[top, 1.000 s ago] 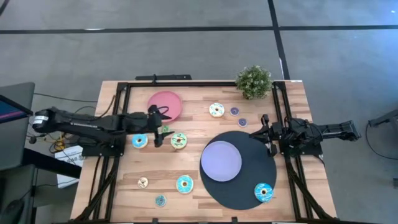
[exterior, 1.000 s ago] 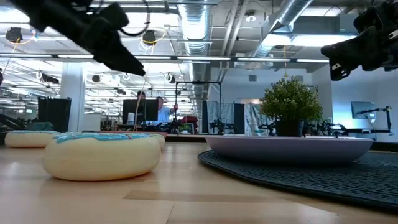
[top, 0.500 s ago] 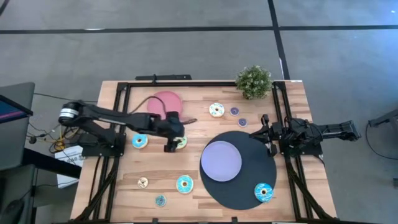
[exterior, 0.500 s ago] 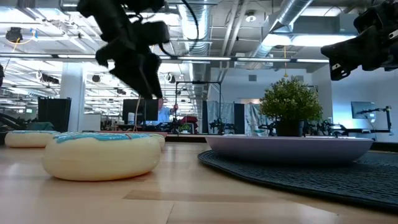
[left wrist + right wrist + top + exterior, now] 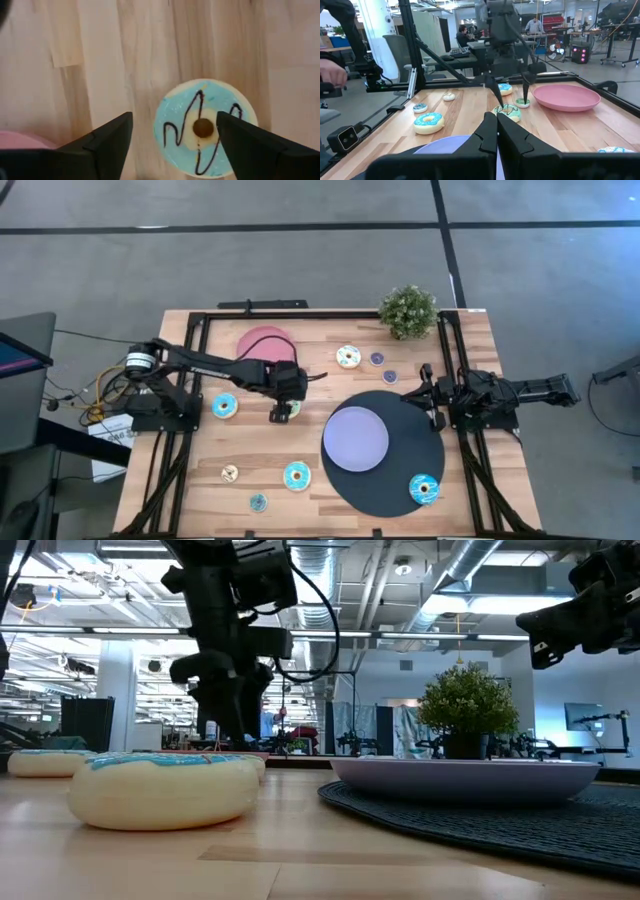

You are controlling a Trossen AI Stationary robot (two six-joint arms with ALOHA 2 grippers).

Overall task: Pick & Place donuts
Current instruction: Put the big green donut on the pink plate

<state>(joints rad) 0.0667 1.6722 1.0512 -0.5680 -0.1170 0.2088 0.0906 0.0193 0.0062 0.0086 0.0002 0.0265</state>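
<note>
High view shows the left hand [image 5: 283, 410] low over a green donut [image 5: 291, 409] near the middle of the counter [image 5: 320, 370], just below the pink plate [image 5: 262, 341]. Its fingers are spread wide, one on each side of the donut, not yet touching it. The left wrist view shows a donut [image 5: 200, 127] with wavy dark lines sitting between the two fingers [image 5: 107, 140].

To do this step well, the hand should go straight down until the fingers are beside the donut. Then it should squeeze softly on both sides at once, so the donut does not slide away.

The right hand [image 5: 432, 395] waits at the right edge of the counter, by the dark mat [image 5: 400, 480]. Its fingers are pressed together.
</note>
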